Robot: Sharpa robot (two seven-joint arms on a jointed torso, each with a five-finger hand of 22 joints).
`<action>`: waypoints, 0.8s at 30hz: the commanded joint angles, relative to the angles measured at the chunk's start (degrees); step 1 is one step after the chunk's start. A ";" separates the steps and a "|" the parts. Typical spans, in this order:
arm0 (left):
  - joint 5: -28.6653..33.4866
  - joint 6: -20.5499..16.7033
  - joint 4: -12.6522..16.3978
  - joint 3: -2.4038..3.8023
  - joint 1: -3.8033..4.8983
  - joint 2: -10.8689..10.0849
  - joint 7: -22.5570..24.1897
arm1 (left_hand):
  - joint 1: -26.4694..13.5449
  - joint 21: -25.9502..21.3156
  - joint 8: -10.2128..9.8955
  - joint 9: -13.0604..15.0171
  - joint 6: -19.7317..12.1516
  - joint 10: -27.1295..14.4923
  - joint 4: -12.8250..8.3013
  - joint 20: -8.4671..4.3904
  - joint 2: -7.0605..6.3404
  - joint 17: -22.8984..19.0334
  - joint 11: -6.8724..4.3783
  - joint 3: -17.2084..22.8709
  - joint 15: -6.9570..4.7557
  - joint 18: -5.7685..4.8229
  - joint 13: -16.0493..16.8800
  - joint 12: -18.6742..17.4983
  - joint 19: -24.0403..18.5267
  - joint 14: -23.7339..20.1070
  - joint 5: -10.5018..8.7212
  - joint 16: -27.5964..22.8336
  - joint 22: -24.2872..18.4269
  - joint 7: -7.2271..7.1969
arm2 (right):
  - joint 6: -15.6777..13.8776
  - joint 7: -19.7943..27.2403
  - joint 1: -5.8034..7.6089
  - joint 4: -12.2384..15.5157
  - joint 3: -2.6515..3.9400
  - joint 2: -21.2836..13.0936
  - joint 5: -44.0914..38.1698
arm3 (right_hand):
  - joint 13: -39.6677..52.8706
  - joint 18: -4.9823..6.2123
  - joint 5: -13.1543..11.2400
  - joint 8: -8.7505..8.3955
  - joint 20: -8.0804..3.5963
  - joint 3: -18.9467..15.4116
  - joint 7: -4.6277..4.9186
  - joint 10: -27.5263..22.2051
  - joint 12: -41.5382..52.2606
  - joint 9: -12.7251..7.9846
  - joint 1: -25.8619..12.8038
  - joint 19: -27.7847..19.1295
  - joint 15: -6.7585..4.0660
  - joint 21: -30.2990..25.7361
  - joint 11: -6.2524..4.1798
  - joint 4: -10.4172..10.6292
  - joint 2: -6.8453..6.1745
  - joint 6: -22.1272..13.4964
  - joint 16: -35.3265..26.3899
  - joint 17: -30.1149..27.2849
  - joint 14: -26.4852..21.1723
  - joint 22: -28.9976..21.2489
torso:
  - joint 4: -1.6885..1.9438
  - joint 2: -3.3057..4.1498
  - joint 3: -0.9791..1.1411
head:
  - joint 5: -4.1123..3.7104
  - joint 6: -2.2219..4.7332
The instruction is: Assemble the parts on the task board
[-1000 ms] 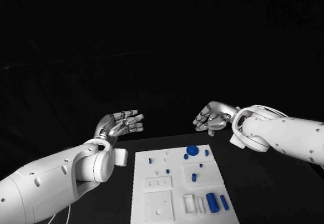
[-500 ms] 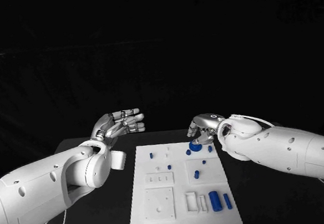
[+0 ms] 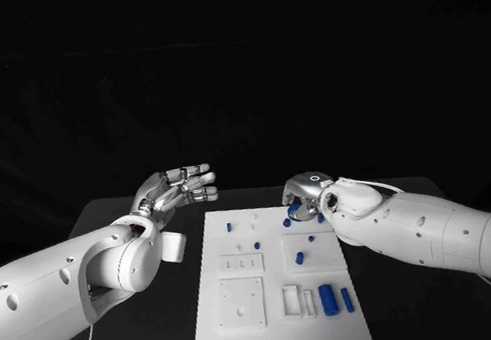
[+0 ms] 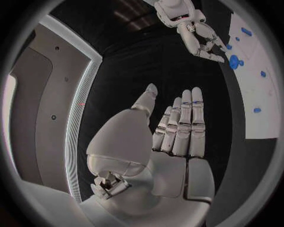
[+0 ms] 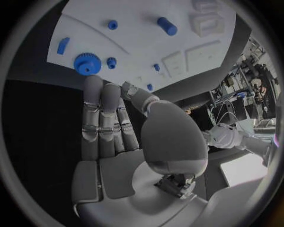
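Head view: right hand (image 3: 307, 196) low over far right corner of task board (image 3: 280, 335), fingers (image 5: 94, 101) bent down and together, tips just short of round blue gear (image 5: 86, 63), nothing held. Gear dead ahead of those fingertips, lying flat near far edge. Left hand (image 3: 178, 189) raised off board's far left corner, fingers together, empty, well apart from gear. Right hand clearly nearer.

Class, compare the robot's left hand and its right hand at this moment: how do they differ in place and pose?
The left hand hangs over the black table beside the task board; the right hand reaches over the board's far end. The left hand is far from any part; the right hand's fingers bend down beside the blue gear. Both hold nothing, left fingers extended, right fingers bent.
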 commanded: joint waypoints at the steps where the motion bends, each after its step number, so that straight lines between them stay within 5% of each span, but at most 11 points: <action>1: -0.43 1.51 0.64 0.11 0.27 -0.19 0.52 | -0.39 0.11 0.22 0.07 0.13 -0.30 -0.10 0.03 -0.04 -0.04 0.20 -0.33 0.03 -0.93 0.07 0.26 -0.60 -0.43 0.15 -0.22 -0.11 0.02 | -2.05 -2.09 -0.16 -0.81 0.01 0.47 -4.52 | 0.04 1.06 -0.65 0.20 0.09 0.44 -0.07 -0.61 0.24 0.06 0.07 0.46 0.38 -0.82 -0.01 0.38 -0.82 -0.14 0.28 -0.30 -0.19 0.76 | 0.64 1.35 -0.10 | -0.56 0.12; 13: -0.50 1.66 1.60 0.23 0.74 -0.59 0.35 | -0.38 0.16 0.22 0.07 0.07 -0.50 -0.06 0.10 -0.04 -0.04 0.27 -0.49 0.10 -0.90 0.07 0.26 -0.75 -0.62 0.16 -0.20 -0.29 0.04 | -2.25 -2.45 -0.43 -2.23 0.01 1.25 -5.40 | 0.04 1.08 -1.05 0.19 0.10 0.76 -0.06 -0.59 0.24 0.06 0.27 1.25 0.39 -3.22 0.01 0.74 -1.07 -0.12 0.63 -0.74 -0.26 3.83 | 1.32 3.26 -0.22 | -1.35 0.54; 24: -0.51 1.84 1.15 0.24 0.78 -0.38 0.29 | -0.32 0.24 0.23 0.08 0.18 -0.53 -0.02 0.14 0.09 -0.04 0.27 -0.53 0.12 -0.87 0.07 0.27 -0.81 -0.70 0.16 -0.21 -0.45 0.03 | -1.43 -2.46 -0.65 -3.01 0.01 1.41 -5.42 | 0.04 1.07 -0.41 0.20 0.08 1.33 -0.13 -0.37 0.24 0.06 -0.11 2.24 0.37 -6.50 -0.06 0.53 -1.07 0.03 0.92 -0.89 -0.25 8.11 | 1.42 4.32 -0.45 | -1.96 0.19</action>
